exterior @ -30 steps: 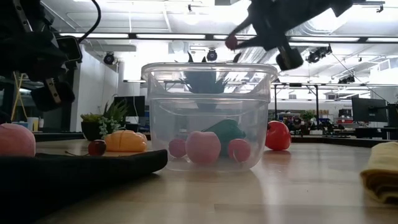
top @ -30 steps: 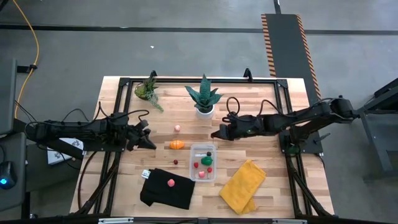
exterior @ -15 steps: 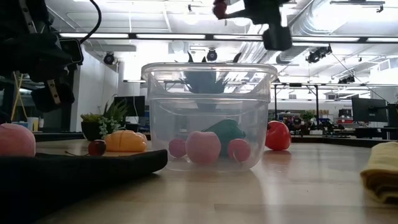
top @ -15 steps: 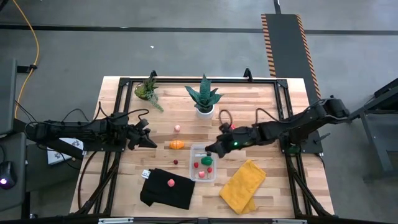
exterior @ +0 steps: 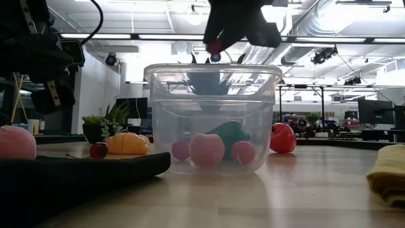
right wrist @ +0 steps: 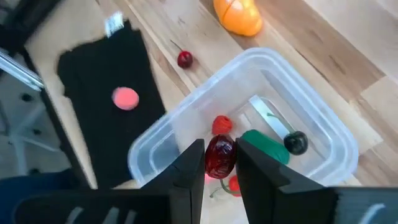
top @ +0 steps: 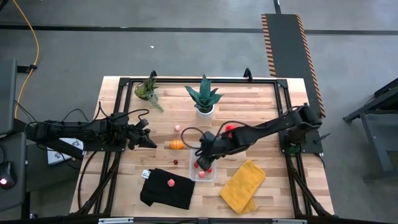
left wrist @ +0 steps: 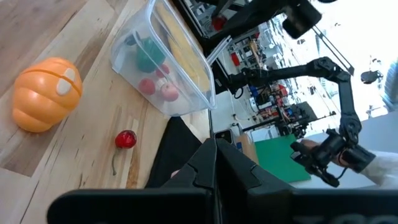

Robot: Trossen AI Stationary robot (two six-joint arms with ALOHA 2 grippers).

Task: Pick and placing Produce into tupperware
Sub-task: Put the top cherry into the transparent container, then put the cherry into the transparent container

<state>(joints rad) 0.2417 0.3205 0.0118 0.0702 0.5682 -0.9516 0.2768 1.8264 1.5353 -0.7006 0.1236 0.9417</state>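
The clear tupperware (top: 213, 177) stands on the table between the black cloth (top: 163, 193) and the yellow cloth (top: 242, 185); green and red pieces lie in it (right wrist: 261, 142). My right gripper (right wrist: 221, 148) hovers above its open top, shut on a dark red piece of produce (right wrist: 220, 158), also seen in the low view (exterior: 215, 45). On the wood rest an orange piece (top: 177, 144), a pink piece (top: 177, 128), a red piece (top: 230, 128) and a dark red cherry (top: 175, 162). Another pink piece (top: 170, 182) sits on the black cloth. My left gripper (top: 150, 142) waits, shut, left of the orange piece. My right gripper pinches the small dark red piece (right wrist: 220, 163) between its two fingers (right wrist: 189, 168), one on either side of it. The fingers come from above, slanting in from the table's right. The piece is lifted clear, above the tupperware's rim (right wrist: 298, 81).
Two potted green plants (top: 147, 91) (top: 204, 99) stand near the far edge. A black metal frame (top: 186, 80) runs around the table top. Bare wood lies between the plants and the tupperware.
My right gripper has carried the dark red piece from beyond the tupperware's far right corner toward the table's left and near edge. In the low view it rose first, then came down. It now hangs over the container's open top. My left arm kept still.
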